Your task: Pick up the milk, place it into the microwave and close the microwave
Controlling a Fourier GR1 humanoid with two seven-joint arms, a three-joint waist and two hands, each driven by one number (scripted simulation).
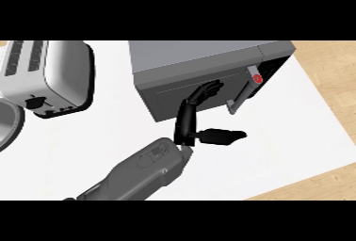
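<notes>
Grey microwave (201,70) sits at the upper middle of the white counter (104,141), seen steeply from above in the head view. Its door (191,96) faces the lower edge of the view and appears nearly or fully shut; a pale handle (240,96) runs down the door's right side, with a small red mark (256,79) just above it. One grey forearm (142,172) enters from the lower edge, left of centre; which arm it is cannot be told from this view. Its black hand (189,115) is raised toward the door, fingers (207,89) bent and touching the door panel, thumb (222,135) spread out to the right, clear of the door. The hand is open and holds nothing. Milk is not visible anywhere on the counter; whether it lies inside the microwave cannot be told. A chrome toaster (49,75) stands at upper left, well apart from the microwave. A curved metal rim (8,127) shows at the far left edge. Wooden flooring (327,70) borders the counter on the right.
</notes>
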